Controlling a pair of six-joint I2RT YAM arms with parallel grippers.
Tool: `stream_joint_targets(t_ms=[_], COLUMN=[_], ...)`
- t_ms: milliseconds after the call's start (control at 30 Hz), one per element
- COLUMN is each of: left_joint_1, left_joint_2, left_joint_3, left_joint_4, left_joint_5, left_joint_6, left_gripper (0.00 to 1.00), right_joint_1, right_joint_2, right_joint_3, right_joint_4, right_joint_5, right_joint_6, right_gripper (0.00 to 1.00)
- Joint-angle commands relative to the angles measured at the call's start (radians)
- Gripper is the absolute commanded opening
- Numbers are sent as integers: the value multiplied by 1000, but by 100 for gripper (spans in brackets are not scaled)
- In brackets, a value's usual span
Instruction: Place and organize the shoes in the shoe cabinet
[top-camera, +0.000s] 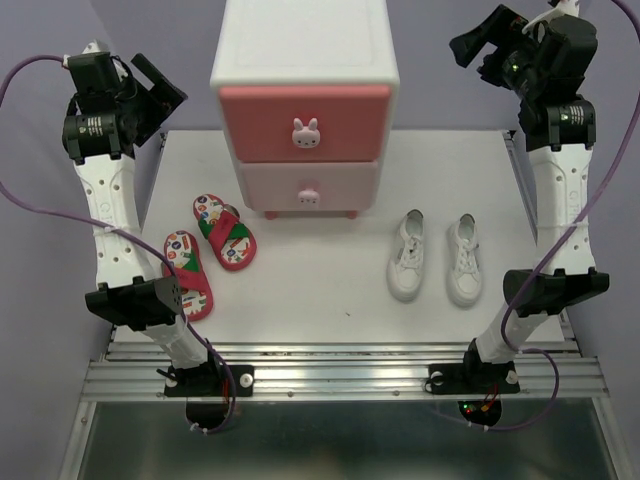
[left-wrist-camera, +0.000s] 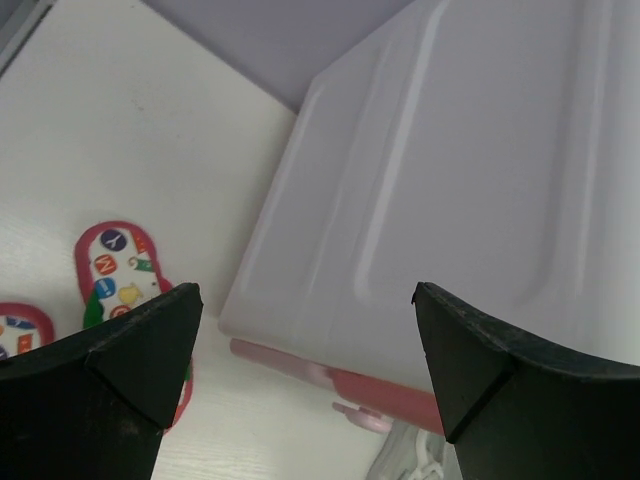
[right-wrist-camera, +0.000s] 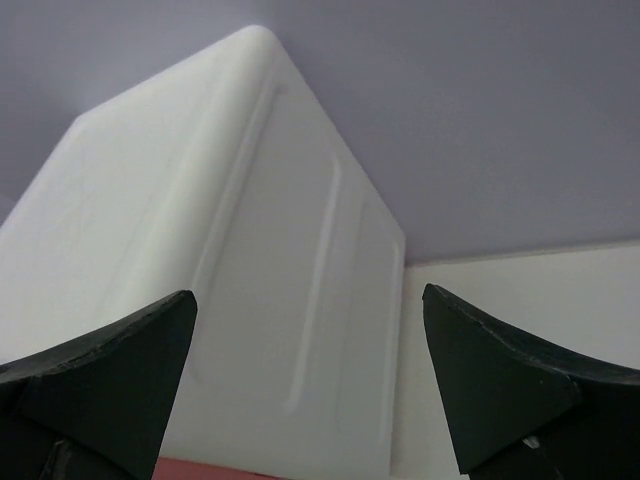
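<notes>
1. Left claw (left-wrist-camera: 305, 300) hangs high beside the left flank of the shoe cabinet (top-camera: 305, 60), jaws spread wide with nothing between them. The right claw (right-wrist-camera: 308, 295) hangs at the other flank, equally wide and empty.
2. Nearest on the worktop (top-camera: 330, 295) lie the red sandals (top-camera: 224, 231), both slanted. The nearer one (top-camera: 187, 274) has its edge covered by the left arm (top-camera: 110, 215) in the top view.
3. A little farther, on the right, the white sneakers (top-camera: 406, 255) stand side by side with a narrow gap between them.
4. Farthest, in the middle, is the cabinet. Its upper drawer (top-camera: 305, 115) and lower drawer (top-camera: 340, 185) are both shut.
5. I think these things could go wrong:
   - The bunny knob (top-camera: 306, 133) is small, so a finger may slip off it.
   - The cabinet looks light, so a pull may drag or tip it instead of opening a drawer.
   - The sandals are flat, so fingers may scrape the worktop or only push the sandal away.
   - A grasp on one sneaker may knock its neighbour.
</notes>
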Motion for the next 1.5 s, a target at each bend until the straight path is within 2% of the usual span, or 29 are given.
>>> stream_joint_targets(t_ms=[0, 133, 300, 400, 433, 467, 500, 600, 867, 1000, 1133, 1267, 1367, 1400, 1467], left_joint_1=[0, 0, -7, -26, -33, -33, -44, -61, -86, -95, -107, -118, -128, -132, -144], left_joint_2=[-15, -17, 15, 45, 61, 69, 75, 97, 121, 134, 158, 160, 166, 167, 170], left_joint_3=[89, 94, 108, 148, 151, 152, 154, 171, 171, 168, 168, 137, 128, 128, 125], left_joint_4=[150, 353, 481, 455, 452, 454, 454, 442, 316, 267, 186, 172, 159, 156, 147], left_joint_5=[176, 330, 427, 444, 473, 488, 499, 522, 493, 490, 465, 451, 453, 451, 439], left_joint_6=[-51, -137, -206, -188, -183, -183, -180, -160, -73, -34, 22, 39, 49, 52, 58], left_gripper=[99, 99, 99, 99, 99, 99, 99, 99, 99, 99, 99, 98, 98, 98, 98], right_joint_1=[-5, -5, 8, 64, 122, 123, 194, 285, 342, 418, 515, 592, 667, 689, 757], right_joint_2=[-30, -55, -44, -31, -17, -8, 6, 20, 9, 32, 43, 51, 72, 78, 95], right_joint_3=[36, -7, 28, 64, 96, 114, 130, 172, 163, 169, 169, 157, 154, 154, 149], right_joint_4=[116, 174, 158, 133, 103, 83, 63, -3, -16, -85, -138, -184, -230, -235, -232], right_joint_5=[-183, -267, -349, -360, -350, -350, -321, -240, -247, -258, -182, -116, 19, 19, 135], right_joint_6=[21, 50, 50, 41, 4, -22, -50, -120, -110, -127, -199, -246, -278, -285, -318], right_gripper=[100, 100, 100, 100, 100, 100, 100, 100, 100, 100, 100, 100, 100, 100, 100])
